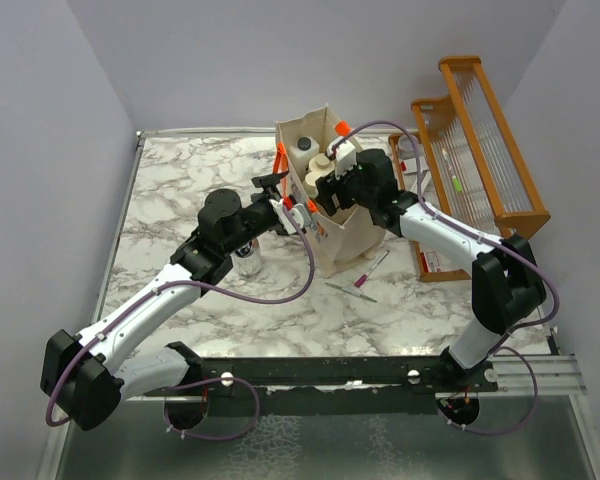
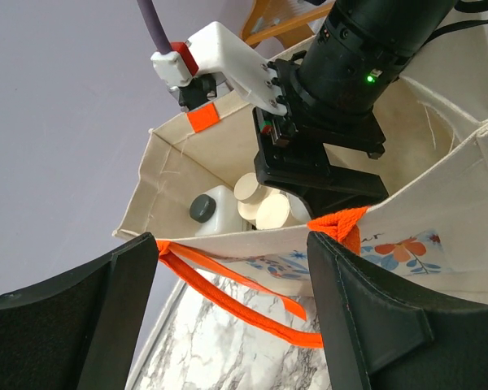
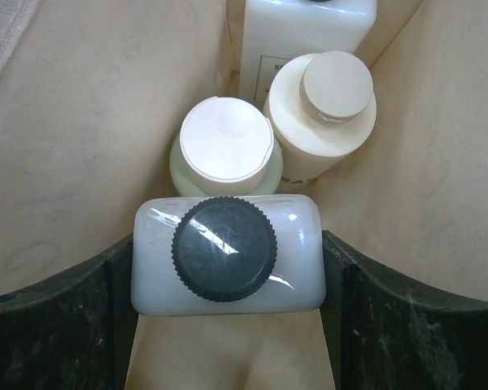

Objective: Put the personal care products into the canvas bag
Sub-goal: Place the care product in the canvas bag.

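Now your right hand (image 3: 228, 272), clamped on the white bottle (image 3: 224, 237), sits inside the canvas bag (image 3: 73, 130); next, let go. Left hand (image 2: 232, 244) stands apart.

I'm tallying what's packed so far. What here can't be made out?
Right wrist view: floor of the canvas bag, hidden under the dark-capped white bottle between the right fingers.
Right wrist view: rear white bottle, cap cut off by the top edge.
Top view: short clear bottle, partly hidden by the left arm.
Top view: thin sticks beside the bag, too small to name.
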Robot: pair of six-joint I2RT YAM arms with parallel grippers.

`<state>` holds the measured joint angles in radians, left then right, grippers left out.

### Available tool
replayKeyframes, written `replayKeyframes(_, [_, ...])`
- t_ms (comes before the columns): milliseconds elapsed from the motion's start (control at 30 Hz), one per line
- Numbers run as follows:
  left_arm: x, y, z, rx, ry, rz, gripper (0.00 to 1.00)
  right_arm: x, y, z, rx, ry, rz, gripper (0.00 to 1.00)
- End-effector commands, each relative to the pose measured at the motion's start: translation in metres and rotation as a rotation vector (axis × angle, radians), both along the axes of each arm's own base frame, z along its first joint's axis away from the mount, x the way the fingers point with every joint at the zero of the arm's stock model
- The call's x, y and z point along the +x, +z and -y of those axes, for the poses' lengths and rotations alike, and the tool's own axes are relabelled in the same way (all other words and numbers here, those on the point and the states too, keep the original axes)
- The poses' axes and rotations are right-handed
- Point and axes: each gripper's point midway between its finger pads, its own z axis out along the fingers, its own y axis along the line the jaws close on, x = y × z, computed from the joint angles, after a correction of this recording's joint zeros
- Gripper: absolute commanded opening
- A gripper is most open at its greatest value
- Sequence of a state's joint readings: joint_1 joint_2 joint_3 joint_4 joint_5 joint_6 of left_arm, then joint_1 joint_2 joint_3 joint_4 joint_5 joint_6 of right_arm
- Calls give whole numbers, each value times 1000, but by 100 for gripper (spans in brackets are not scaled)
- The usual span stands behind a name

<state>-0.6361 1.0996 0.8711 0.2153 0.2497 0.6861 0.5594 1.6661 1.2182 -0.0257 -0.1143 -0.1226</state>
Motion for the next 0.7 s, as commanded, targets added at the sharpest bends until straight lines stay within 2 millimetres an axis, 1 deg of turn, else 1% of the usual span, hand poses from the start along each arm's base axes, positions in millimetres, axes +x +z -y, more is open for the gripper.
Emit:
replayKeyframes(0, [2,15,-3,-35,20,31,77,18,48,-11,94,-27,127,1])
replayKeyframes(100, [3,16,-5,-35,25,33,77,15,34,-11,76,-24,90,1])
replayKeyframes(167, [2,16,-5,-35,26,35,77,14,26,-10,64,-25,71,3])
replayKeyframes(300, [2,15,-6,-35,26,35,77,8,11,-11,38,-12,6,12])
replayKeyframes(433, [2,14,-6,-38,26,38,77,1,-12,-11,-7,-6,-82,19])
replayKeyframes(567, [2,14,-6,-40,26,42,77,-2,-21,-12,-35,3,-115,28])
replayKeyframes(667, [1,13,-7,-37,27,42,77,-1,-19,-10,-46,-6,-114,36])
